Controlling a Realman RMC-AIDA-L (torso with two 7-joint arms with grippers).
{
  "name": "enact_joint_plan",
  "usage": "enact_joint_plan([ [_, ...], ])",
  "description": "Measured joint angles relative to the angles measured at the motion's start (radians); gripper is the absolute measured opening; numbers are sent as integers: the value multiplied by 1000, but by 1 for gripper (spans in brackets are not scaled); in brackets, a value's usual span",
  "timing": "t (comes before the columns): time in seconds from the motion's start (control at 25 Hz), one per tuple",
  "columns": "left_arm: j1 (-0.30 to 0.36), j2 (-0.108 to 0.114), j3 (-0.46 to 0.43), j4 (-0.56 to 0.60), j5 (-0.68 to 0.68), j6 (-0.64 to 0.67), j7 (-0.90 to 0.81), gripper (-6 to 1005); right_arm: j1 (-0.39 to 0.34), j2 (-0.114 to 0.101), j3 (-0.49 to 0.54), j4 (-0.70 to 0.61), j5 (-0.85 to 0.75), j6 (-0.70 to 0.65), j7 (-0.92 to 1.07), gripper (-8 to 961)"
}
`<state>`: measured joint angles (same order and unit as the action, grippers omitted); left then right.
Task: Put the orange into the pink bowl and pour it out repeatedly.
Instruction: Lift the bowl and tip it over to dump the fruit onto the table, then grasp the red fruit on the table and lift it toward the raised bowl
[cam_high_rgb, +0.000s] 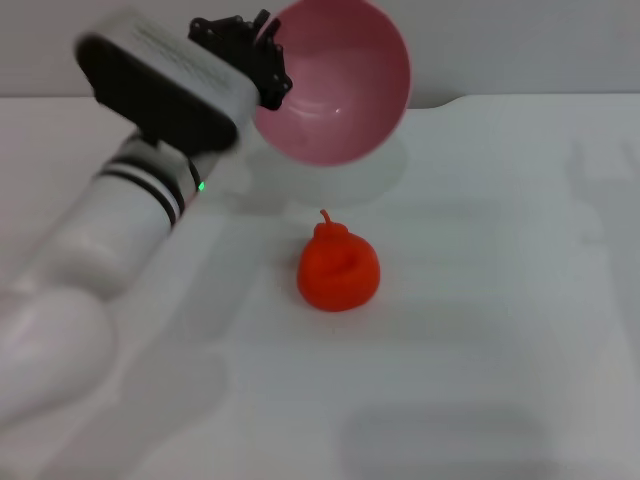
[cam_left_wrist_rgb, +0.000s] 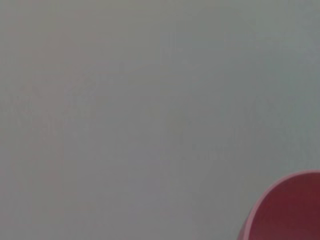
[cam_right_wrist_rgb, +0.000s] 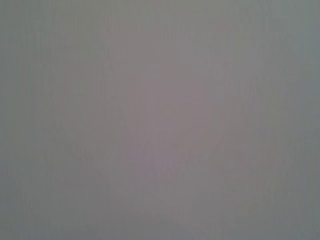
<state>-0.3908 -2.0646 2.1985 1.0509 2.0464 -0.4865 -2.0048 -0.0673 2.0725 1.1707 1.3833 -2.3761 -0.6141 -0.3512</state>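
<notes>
One orange (cam_high_rgb: 339, 269) lies on the white worktop (cam_high_rgb: 500, 300), near its middle, resting on its side with the thin stem pointing toward the far edge. It touches nothing but the surface under it.

I hold the pink bowl (cam_high_rgb: 335, 82) in my left gripper (cam_high_rgb: 262, 62), lifted clear of the worktop above its far edge and tipped hard over, so the hollow faces the head camera and shows nothing inside. My black fingers (cam_high_rgb: 272, 70) are clamped on the bowl's rim at its left side, with my white forearm running back toward the near left corner. The bowl hangs beyond the orange and well apart from it; its shadow falls on the surface between them.

From my left wrist, a curved slice of the bowl (cam_left_wrist_rgb: 287, 210) sits in one corner against plain grey.

My right gripper appears in none of the views, and its wrist camera shows only blank grey.
</notes>
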Motion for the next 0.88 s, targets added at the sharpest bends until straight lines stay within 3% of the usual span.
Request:
enact_joint_plan([
  [0.04, -7, 1, -48, 8, 0, 68, -76, 47, 0, -1, 0, 0, 0, 9, 0, 693],
  [0.08, -17, 2, -157, 26, -2, 240, -175, 47, 0, -1, 0, 1, -4, 30, -1, 693],
  [0.12, -17, 2, -157, 26, -2, 240, -175, 47, 2, -3, 1, 5, -12, 58, -4, 693],
  [0.16, -32, 2, -237, 31, -8, 362, -228, 47, 4, -3, 2, 10, -19, 84, -7, 693],
  [0.2, -32, 2, -237, 31, -8, 362, -228, 47, 8, -4, 6, 15, -30, 118, -8, 694],
  [0.24, -49, 2, -308, 31, -15, 477, -270, 47, 13, -5, 13, 21, -41, 160, -9, 694],
  [0.28, -127, 4, -504, -20, -44, 764, -320, 47, 22, -5, 23, 29, -49, 217, -9, 694],
  [0.32, -165, 5, -594, -55, -49, 896, -322, 47, 29, -5, 34, 36, -52, 267, -10, 694],
  [0.36, -194, 6, -657, -81, -51, 987, -322, 47, 41, -5, 52, 48, -55, 343, -10, 694],
  [0.4, -194, 6, -657, -81, -51, 987, -322, 47, 52, -5, 71, 59, -56, 408, -10, 694],
  [0.44, -238, 10, -771, -120, -44, 1125, -318, 47, 66, -5, 94, 70, -56, 497, -11, 694],
  [0.48, -257, 14, -826, -130, -31, 1191, -317, 47, 81, -5, 117, 81, -57, 594, -11, 694],
  [0.64, -272, 23, -878, -128, 0, 1259, -319, 47, 147, -5, 196, 99, -65, 891, -12, 693],
  [0.68, -286, 34, -954, -100, 59, 1337, -330, 47, 169, -5, 216, 102, -68, 972, -13, 693],
  [0.76, -295, 42, -1018, -78, 101, 1387, -336, 47, 218, -7, 246, 104, -71, 1119, -17, 693],
  [0.88, -298, 48, -1053, -64, 131, 1412, -340, 47, 288, -13, 262, 101, -69, 1294, -43, 693],
])
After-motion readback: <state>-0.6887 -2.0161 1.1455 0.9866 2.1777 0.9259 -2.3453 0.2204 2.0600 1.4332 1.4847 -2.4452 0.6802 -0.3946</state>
